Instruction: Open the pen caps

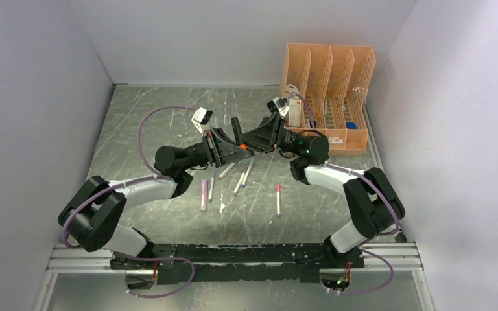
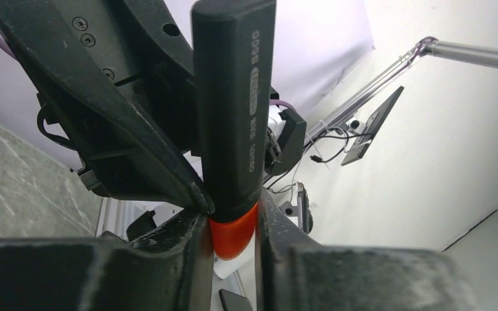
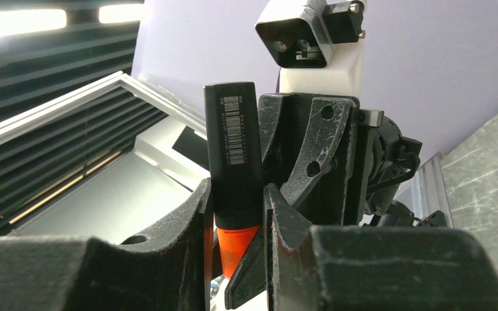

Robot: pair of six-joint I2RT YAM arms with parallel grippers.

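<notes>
Left claw [image 2: 233, 259] is clenching the black marker [image 2: 230, 103] at its orange end [image 2: 233, 236]; right claw [image 3: 237, 253] is gripping the same marker. We are seeing it held mid-air above the loose pens [image 1: 238, 184] on the table [image 1: 168, 116].

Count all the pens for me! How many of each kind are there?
Slim white pens: 5
Pink-purple highlighter: 1
Thick black marker with an orange end: 1
Total: 7
</notes>
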